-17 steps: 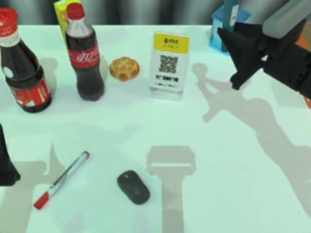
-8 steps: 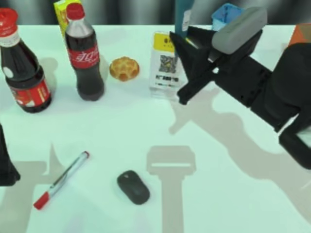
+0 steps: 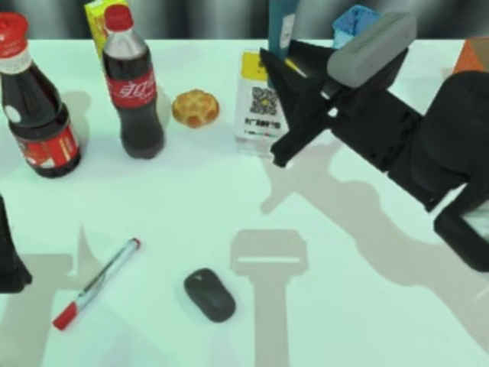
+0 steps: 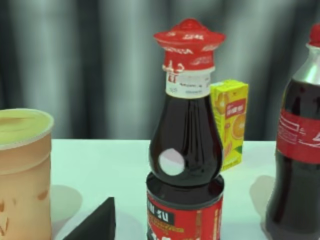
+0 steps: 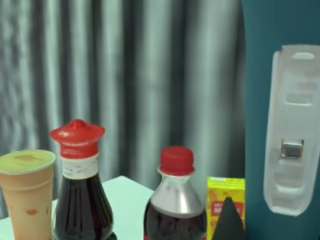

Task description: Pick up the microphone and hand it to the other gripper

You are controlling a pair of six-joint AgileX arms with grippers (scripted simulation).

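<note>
**A:** Where is the microphone [image 3: 280, 21]?

**B:** Off the table, at about twelve o'clock in the top view. It stands upright in the right gripper [image 3: 272, 107], just above the QR code sign [image 3: 258, 115]. The right wrist view shows its dark teal body and white switch strip close up.

**A:** And the claw?

**B:** It is clamped on the teal body. One black fingertip [image 5: 228, 220] shows beside the body in the right wrist view. The right arm reaches in from three o'clock and carries a grey oblong block.

**A:** The left gripper [image 3: 9, 267]?

**B:** It is parked at the table's edge, about eight o'clock, well apart from the microphone. I cannot tell whether it is wide or narrow.

**A:** What else is on the table?

**B:**
- A soy sauce bottle [image 3: 34, 99] stands at ten o'clock.
- A cola bottle [image 3: 134, 92] is at eleven, with a yellow juice carton [image 3: 95, 17] behind it.
- A bread roll [image 3: 195, 107] lies between the cola bottle and the sign.
- A red-capped marker pen [image 3: 95, 283] lies at seven o'clock.
- A dark computer mouse [image 3: 209, 294] is near six.
- A blue box [image 3: 353, 21] sits at one o'clock.
- A paper cup [image 4: 22, 170] shows beside the soy sauce bottle in the left wrist view.
</note>
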